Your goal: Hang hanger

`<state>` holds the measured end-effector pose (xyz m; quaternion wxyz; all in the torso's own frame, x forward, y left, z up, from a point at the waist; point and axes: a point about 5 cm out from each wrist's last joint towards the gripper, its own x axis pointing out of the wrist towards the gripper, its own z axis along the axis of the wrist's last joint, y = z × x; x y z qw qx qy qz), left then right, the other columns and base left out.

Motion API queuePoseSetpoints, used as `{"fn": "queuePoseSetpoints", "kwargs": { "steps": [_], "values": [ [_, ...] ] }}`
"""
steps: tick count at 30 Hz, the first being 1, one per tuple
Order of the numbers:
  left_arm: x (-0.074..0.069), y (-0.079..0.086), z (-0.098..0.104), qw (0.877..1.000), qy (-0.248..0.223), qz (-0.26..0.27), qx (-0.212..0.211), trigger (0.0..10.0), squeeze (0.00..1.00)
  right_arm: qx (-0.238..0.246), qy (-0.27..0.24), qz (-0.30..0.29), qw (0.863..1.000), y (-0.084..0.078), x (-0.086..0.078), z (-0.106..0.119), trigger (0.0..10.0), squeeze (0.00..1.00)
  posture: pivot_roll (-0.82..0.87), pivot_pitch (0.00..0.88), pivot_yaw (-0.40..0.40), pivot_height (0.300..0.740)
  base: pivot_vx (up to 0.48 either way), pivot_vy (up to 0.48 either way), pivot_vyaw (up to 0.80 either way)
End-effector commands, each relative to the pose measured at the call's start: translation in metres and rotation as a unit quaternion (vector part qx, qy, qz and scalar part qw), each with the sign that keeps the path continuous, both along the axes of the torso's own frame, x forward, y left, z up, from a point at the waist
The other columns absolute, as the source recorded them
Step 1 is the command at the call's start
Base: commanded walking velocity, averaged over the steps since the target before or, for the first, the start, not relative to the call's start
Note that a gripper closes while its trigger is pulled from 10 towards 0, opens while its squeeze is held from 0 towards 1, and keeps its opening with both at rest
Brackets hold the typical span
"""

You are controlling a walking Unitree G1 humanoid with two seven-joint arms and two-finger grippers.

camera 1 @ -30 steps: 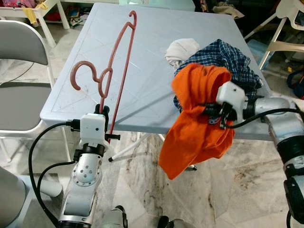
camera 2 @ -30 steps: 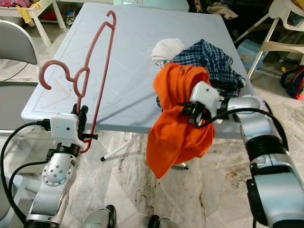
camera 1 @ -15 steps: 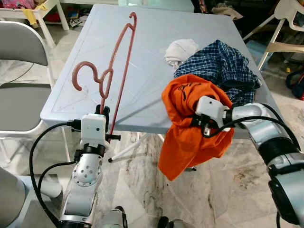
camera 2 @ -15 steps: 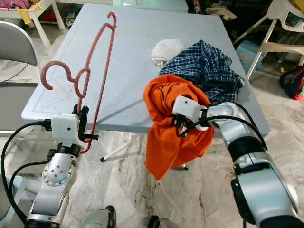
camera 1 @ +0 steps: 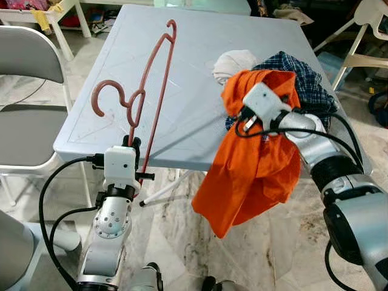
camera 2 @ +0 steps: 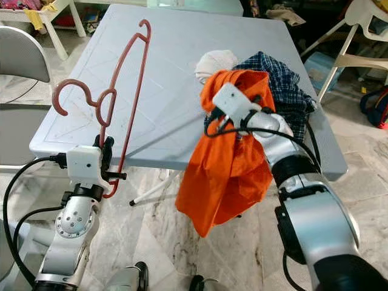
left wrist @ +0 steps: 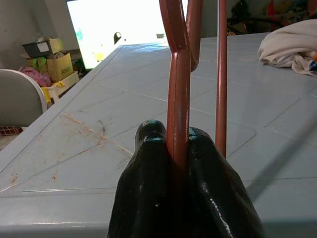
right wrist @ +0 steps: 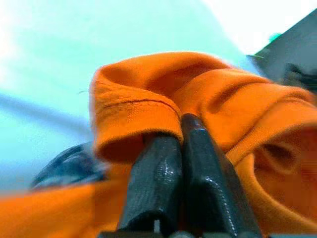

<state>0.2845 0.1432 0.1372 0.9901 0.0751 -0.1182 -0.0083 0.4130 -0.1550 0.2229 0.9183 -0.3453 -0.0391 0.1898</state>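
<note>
A reddish-brown plastic hanger [camera 1: 142, 97] stands tilted over the near left part of the pale blue table [camera 1: 182, 73], its hook pointing left. My left gripper [camera 1: 132, 145] is shut on the hanger [left wrist: 179, 99] at its lower end, by the table's front edge. My right gripper [camera 2: 219, 100] is shut on an orange shirt [camera 2: 227, 160], holding it above the table's front right edge. The shirt [right wrist: 148, 94] is folded over the black fingers [right wrist: 203, 163] and hangs down past the table towards the floor.
A plaid blue shirt [camera 1: 303, 79] and a white cloth [camera 1: 233, 60] lie on the table behind the orange shirt. A grey folding chair [camera 1: 30, 91] stands at the left. White chair legs [camera 1: 357, 42] are at the far right. The floor is marble tile.
My right gripper has lifted the orange shirt up and slightly back over the table edge. The left gripper and the hanger have stayed in place.
</note>
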Motion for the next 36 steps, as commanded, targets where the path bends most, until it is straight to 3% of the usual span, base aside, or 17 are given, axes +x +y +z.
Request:
{"fn": "queuePoseSetpoints", "kwargs": {
  "steps": [1,3,6,9,10,11,13,14,16,21,26,29,32,36],
  "values": [
    [0.001,-0.001,-0.012,1.000,0.031,-0.001,0.002,10.0,0.00,0.027,-0.029,-0.032,0.999,-0.004,0.003,0.012,10.0,0.00,0.17,0.193,-0.072,0.740,0.000,0.000,0.00],
    [0.001,-0.002,-0.012,1.000,0.031,-0.002,0.001,10.0,0.00,0.068,-0.083,-0.061,0.992,-0.005,0.006,0.033,10.0,0.00,0.17,0.195,-0.073,0.740,0.000,0.000,0.00],
    [0.001,-0.003,-0.012,1.000,0.031,-0.003,0.002,10.0,0.00,0.086,-0.090,-0.053,0.991,-0.002,0.006,0.040,10.0,0.00,0.17,0.196,-0.074,0.740,0.000,0.000,0.00],
    [0.000,-0.003,-0.013,0.999,0.032,-0.004,0.001,10.0,0.00,0.103,-0.075,-0.008,0.992,0.006,0.005,0.043,10.0,0.00,0.17,0.195,-0.076,0.740,0.000,0.000,0.00],
    [0.000,-0.003,-0.013,0.999,0.032,-0.003,0.001,10.0,0.00,0.086,-0.061,0.015,0.994,0.011,0.004,0.040,10.0,1.00,0.17,0.195,-0.077,0.740,0.000,0.000,0.00],
    [0.000,-0.003,-0.013,0.999,0.033,-0.003,0.000,10.0,0.00,0.027,-0.026,0.064,0.997,0.018,0.001,0.027,10.0,1.00,0.17,0.195,-0.079,0.740,0.000,0.000,0.00],
    [0.000,-0.003,-0.013,0.999,0.033,-0.003,-0.001,10.0,0.00,0.005,-0.012,0.082,0.997,0.020,0.000,0.022,10.0,1.00,0.17,0.195,-0.079,0.740,0.000,0.000,0.00],
    [0.000,-0.004,-0.014,0.999,0.034,-0.003,-0.002,10.0,0.00,-0.070,0.008,0.128,0.989,0.020,-0.006,0.008,10.0,1.00,0.16,0.194,-0.080,0.740,0.000,0.000,0.00],
    [0.000,-0.005,-0.014,0.999,0.035,-0.004,-0.003,10.0,0.00,-0.133,0.026,0.173,0.976,0.016,-0.013,-0.003,10.0,1.00,0.16,0.194,-0.081,0.740,0.000,0.000,0.00],
    [0.001,-0.006,-0.015,0.999,0.036,-0.006,-0.004,10.0,0.00,-0.145,0.053,0.207,0.966,0.004,-0.019,-0.004,10.0,1.00,0.15,0.194,-0.080,0.740,0.000,0.000,0.00],
    [0.002,-0.008,-0.016,0.999,0.037,-0.011,-0.005,10.0,0.00,-0.178,0.063,0.216,0.958,-0.021,-0.025,0.007,10.0,1.00,0.15,0.192,-0.076,0.740,0.000,0.000,0.00],
    [0.002,-0.009,-0.016,0.999,0.037,-0.012,-0.005,10.0,0.00,-0.189,0.047,0.207,0.959,-0.028,-0.025,0.012,10.0,1.00,0.14,0.191,-0.076,0.740,0.000,0.000,0.00],
    [0.003,-0.009,-0.016,0.999,0.037,-0.014,-0.006,10.0,0.00,-0.176,0.000,0.181,0.968,-0.034,-0.024,0.025,10.0,1.00,0.13,0.191,-0.073,0.740,0.000,0.000,0.00],
    [0.003,-0.010,-0.016,0.999,0.037,-0.016,-0.006,10.0,0.00,-0.170,0.014,0.193,0.966,-0.036,-0.027,0.023,10.0,1.00,0.13,0.190,-0.071,0.740,0.000,0.000,0.00]
  ]
}}
